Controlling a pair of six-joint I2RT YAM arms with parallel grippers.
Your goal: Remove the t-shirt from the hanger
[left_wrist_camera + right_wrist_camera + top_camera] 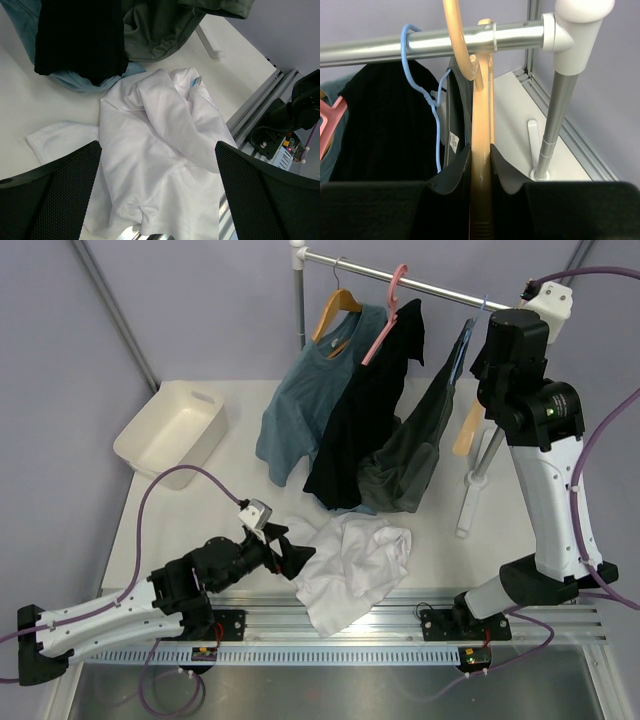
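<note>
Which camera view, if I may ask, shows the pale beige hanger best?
The right wrist view: the pale beige hanger fills mid-frame, clamped in the right gripper, its hook over the rail. The top external view shows only one end; the left wrist view shows none.

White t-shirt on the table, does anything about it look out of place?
Yes. The t-shirt lies crumpled in a heap on the table near the front edge, while the other shirts hang from the rack. The beige hanger is bare, clamped in the right gripper's jaws.
</note>
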